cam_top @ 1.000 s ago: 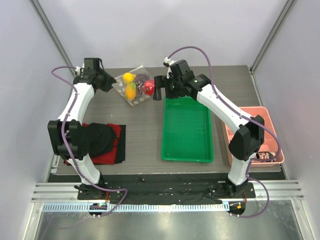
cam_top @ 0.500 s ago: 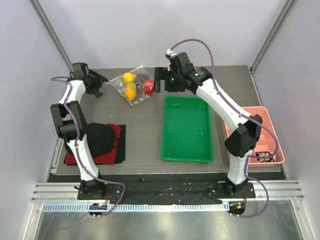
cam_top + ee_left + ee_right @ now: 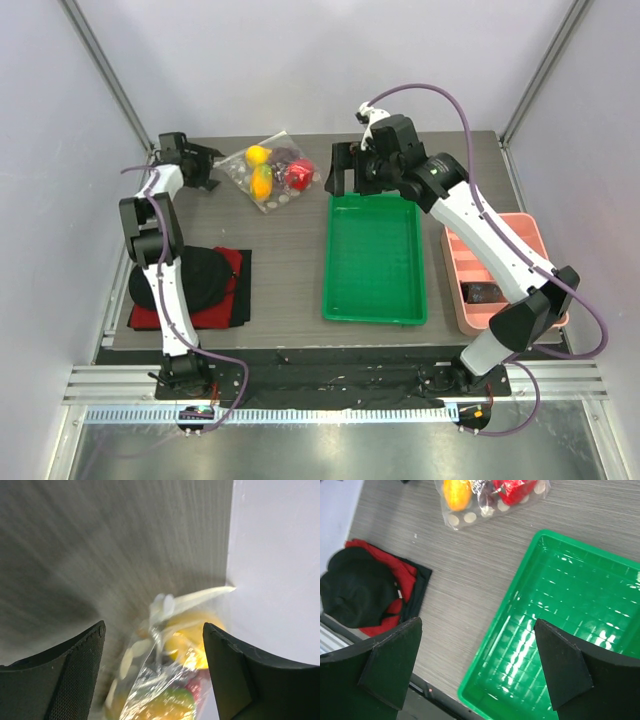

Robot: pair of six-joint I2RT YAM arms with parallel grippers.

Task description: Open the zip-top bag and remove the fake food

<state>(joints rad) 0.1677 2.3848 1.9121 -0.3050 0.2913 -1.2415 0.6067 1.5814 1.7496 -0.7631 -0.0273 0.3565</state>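
Observation:
The zip-top bag (image 3: 270, 172), clear with white dots, lies shut at the table's far middle-left. It holds a yellow piece (image 3: 261, 181), a glossy red piece (image 3: 296, 175) and a dark grape cluster (image 3: 284, 157). My left gripper (image 3: 207, 166) is open and low, just left of the bag. In the left wrist view the bag (image 3: 165, 675) lies blurred between and ahead of the open gripper (image 3: 155, 630). My right gripper (image 3: 341, 181) is open and empty above the far left corner of the green tray (image 3: 375, 255). The right wrist view shows the bag (image 3: 492, 502) beyond that gripper (image 3: 477, 625).
The green tray (image 3: 570, 605) lies right of centre. A pink bin (image 3: 520, 235) holding a dark lump (image 3: 485, 293) stands at the right edge. A red cloth (image 3: 232, 268) with a black lump (image 3: 195, 280) lies at the near left. The back wall (image 3: 275, 555) is close behind the bag.
My right gripper has swung right, away from the bag, to the tray's far corner. My left arm has reached down low beside the bag. The bag has not moved.

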